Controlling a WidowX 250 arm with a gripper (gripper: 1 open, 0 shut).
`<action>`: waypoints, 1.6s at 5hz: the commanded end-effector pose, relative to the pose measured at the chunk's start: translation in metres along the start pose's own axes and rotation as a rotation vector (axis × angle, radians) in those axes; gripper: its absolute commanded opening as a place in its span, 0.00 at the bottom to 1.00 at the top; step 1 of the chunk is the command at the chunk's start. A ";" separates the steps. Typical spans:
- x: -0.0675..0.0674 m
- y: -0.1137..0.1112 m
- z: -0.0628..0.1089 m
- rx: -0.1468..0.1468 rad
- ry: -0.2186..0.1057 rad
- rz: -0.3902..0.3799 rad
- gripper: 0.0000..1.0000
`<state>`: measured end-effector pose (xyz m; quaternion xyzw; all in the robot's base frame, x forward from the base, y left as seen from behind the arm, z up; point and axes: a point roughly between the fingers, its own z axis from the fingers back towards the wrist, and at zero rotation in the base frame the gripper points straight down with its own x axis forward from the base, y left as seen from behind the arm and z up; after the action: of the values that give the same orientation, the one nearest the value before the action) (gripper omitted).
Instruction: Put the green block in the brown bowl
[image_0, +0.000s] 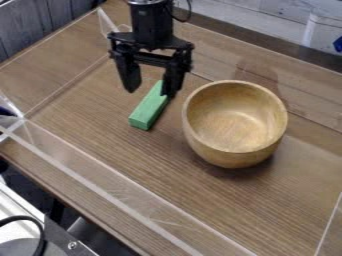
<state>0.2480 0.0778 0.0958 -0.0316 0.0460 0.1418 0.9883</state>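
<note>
Currently, the single camera view shows the gripper pointing straight down over the far end of the green block, its two dark fingers spread wide apart with nothing between them. One finger stands to each side of the block's upper end; contact cannot be confirmed. The green block lies flat on the wooden table, just beside the brown bowl and not touching it. Clear plastic walls border the table.
</note>
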 end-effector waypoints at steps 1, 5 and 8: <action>0.006 0.009 0.004 -0.004 -0.029 0.039 1.00; 0.016 0.020 -0.020 0.022 -0.009 0.083 1.00; 0.029 0.001 0.006 0.060 -0.124 -0.031 1.00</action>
<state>0.2669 0.0837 0.0764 -0.0011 0.0309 0.1279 0.9913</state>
